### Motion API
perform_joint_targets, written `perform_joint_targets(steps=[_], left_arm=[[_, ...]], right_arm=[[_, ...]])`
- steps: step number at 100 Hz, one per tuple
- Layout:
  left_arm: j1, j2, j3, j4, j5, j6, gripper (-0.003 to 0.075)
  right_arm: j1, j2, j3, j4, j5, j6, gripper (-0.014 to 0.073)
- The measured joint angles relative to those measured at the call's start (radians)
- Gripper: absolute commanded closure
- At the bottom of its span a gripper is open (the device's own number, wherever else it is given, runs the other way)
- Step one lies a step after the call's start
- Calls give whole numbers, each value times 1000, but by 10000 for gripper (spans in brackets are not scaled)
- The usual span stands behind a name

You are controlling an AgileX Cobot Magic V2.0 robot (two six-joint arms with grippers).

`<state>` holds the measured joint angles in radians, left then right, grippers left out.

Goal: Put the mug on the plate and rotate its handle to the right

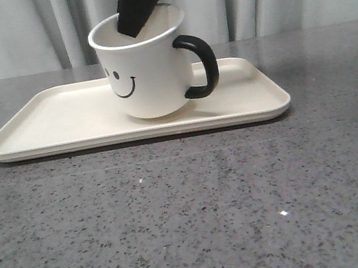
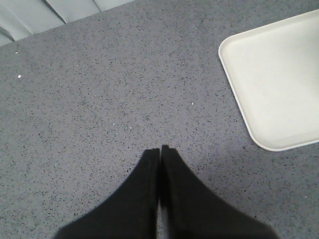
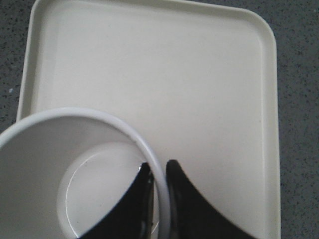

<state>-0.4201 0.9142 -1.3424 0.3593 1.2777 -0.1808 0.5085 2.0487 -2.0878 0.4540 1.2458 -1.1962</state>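
Bare speckled grey worktop fills the foreground, unobstructed. Behind it lies the cream plate, long side toward the camera, with open floor left of the mug. Mug stands upright on the plate, handle pointing right. Right pincer clamps the mug's rim, one finger inside, one outside. Left pincer hangs closed and empty above worktop, beside a plate corner.

No readable text or numbers, only a black smiley face on the mug (a drawing, no lettering)
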Motion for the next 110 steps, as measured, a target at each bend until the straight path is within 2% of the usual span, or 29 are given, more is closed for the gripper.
perform_joint_targets(steps=[50, 110], left_arm=[[0, 0, 0, 0, 0, 0, 740], [0, 0, 0, 0, 0, 0, 740]], right_arm=[[0, 0, 0, 51, 0, -139, 659], [0, 0, 0, 55, 0, -306, 659]])
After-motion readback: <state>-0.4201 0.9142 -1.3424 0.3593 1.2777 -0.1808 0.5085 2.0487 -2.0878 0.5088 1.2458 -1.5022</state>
